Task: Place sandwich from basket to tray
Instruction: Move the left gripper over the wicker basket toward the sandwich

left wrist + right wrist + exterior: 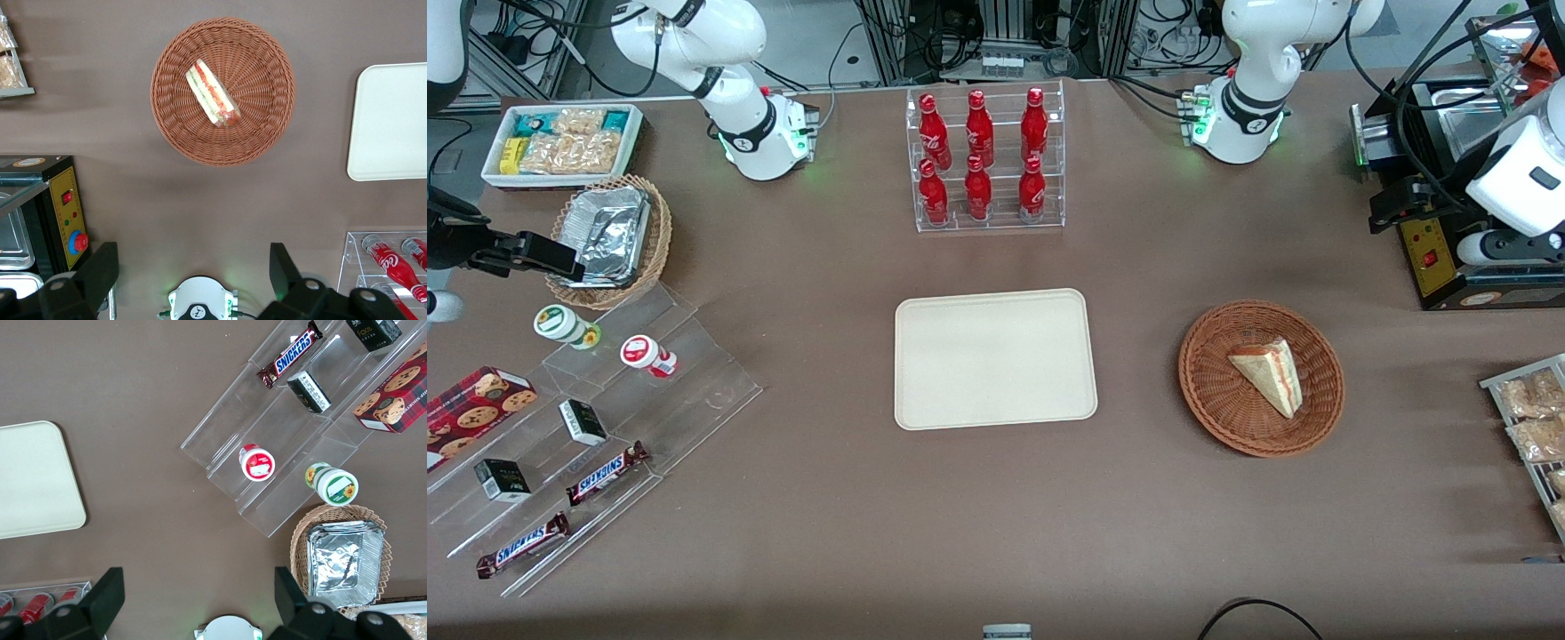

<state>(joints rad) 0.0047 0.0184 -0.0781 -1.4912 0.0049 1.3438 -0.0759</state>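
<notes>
A robotics laboratory staged as a snack counter is shown. A brown-covered table [996, 498] is flanked by white arm bases [769, 142] with green status lights, and cable bundles and aluminium framing [996, 36] are seen past the table's edge. Shop-style stock is laid out: red cola bottles [980, 156] in a clear acrylic rack, Snickers bars [605, 474] on acrylic steps, and a bin of snack packets [565, 142].
</notes>
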